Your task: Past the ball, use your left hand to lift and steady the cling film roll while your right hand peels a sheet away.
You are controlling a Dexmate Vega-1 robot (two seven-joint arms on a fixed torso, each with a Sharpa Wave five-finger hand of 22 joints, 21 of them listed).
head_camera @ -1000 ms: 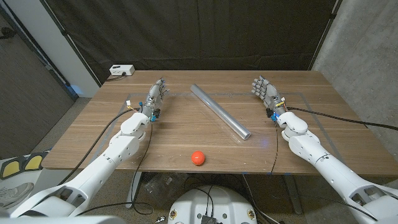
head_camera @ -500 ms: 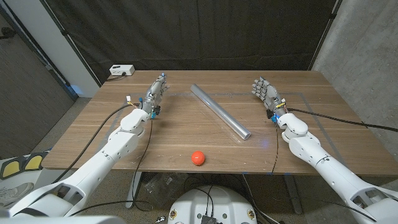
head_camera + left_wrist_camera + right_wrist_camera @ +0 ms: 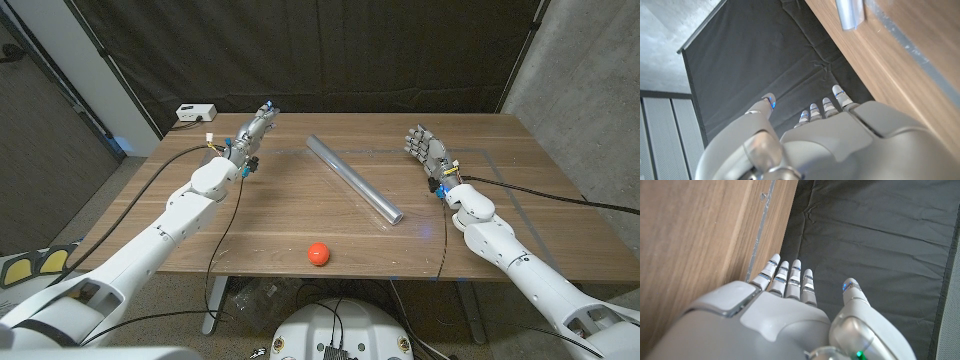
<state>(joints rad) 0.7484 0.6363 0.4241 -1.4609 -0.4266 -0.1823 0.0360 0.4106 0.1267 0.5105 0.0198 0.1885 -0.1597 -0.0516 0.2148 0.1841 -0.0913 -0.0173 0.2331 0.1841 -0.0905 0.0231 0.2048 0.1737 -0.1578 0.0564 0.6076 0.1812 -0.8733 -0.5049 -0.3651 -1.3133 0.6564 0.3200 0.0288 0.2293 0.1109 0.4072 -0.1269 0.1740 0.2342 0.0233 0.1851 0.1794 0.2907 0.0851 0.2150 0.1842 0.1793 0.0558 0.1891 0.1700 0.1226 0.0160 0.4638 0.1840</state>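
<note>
The left hand (image 3: 252, 133) is up off the tabletop (image 3: 280, 215) near the far left corner, fingers stretched out and together, holding nothing. To do this reach well, it should swing inward toward the far end of the roll (image 3: 353, 180) and open its fingers before coming down, so they can wrap the tube from the side rather than knock it rolling. A grip near that far end would leave the rest free for peeling. The right hand (image 3: 426, 148) waits on its side of the tabletop, fingers spread, empty, well apart from the roll.

The roll lies diagonally mid-tabletop, beyond the ball (image 3: 318, 253), its near end toward the right arm. It is a long, thin, shiny silver-grey tube, smooth and likely slippery; no loose edge of film can be made out.
</note>
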